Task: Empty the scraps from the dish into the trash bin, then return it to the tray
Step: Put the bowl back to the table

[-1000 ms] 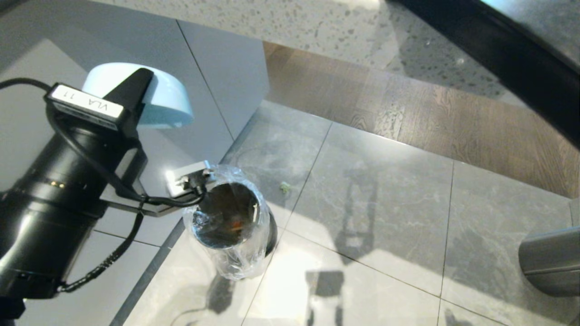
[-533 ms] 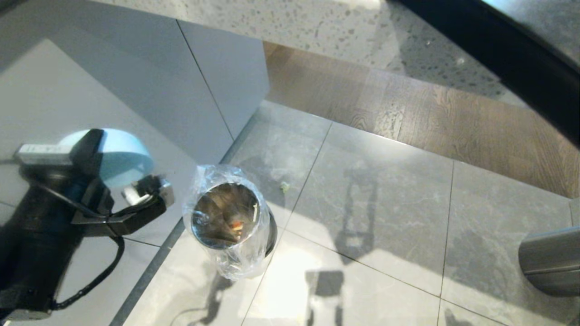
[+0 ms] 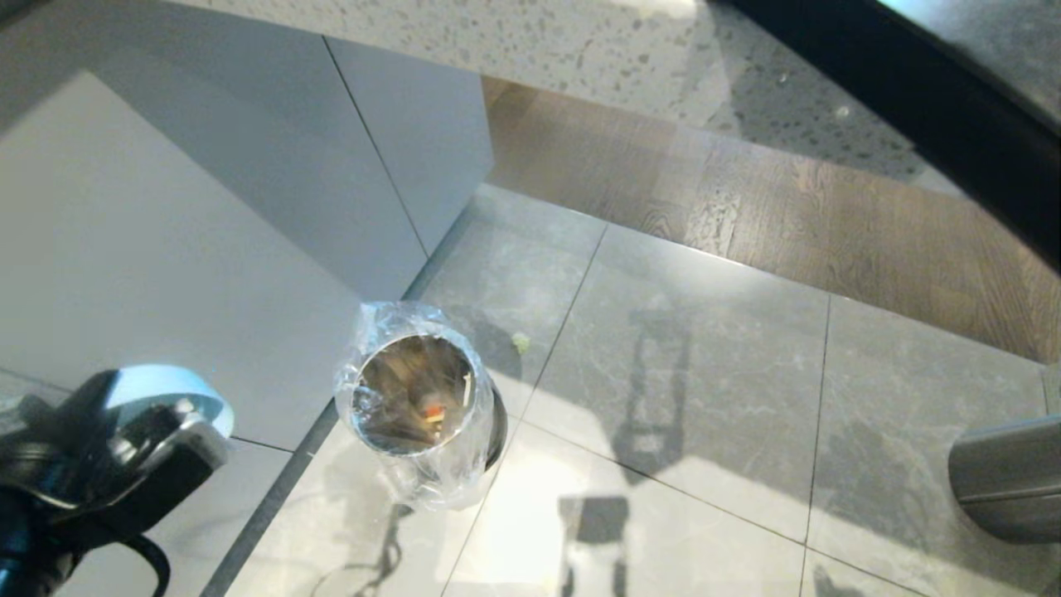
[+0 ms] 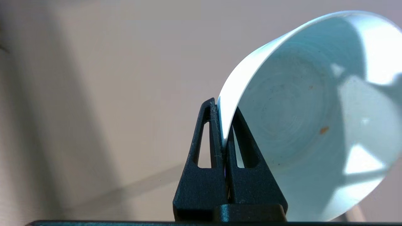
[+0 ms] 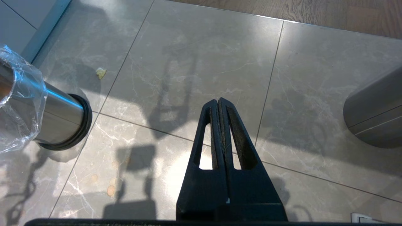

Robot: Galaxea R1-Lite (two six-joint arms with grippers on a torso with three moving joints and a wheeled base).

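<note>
Because the dish point(image 4: 301, 119) is glazed, slick and breakable, keep the left gripper point(image 4: 223, 138) clamped on its rim; the right gripper point(image 5: 220, 125) hangs closed, empty.

floor: grey tiles point(image 3: 704, 398), sunlit patch + shadows | wood strip point(image 3: 746, 224) past tiles | cabinet point(image 3: 249, 215): pale grey panels, left | dark grey cyl point(image 3: 1007, 477) at right edge, on tiles | speckled counter point(image 3: 539, 41) up top
</note>
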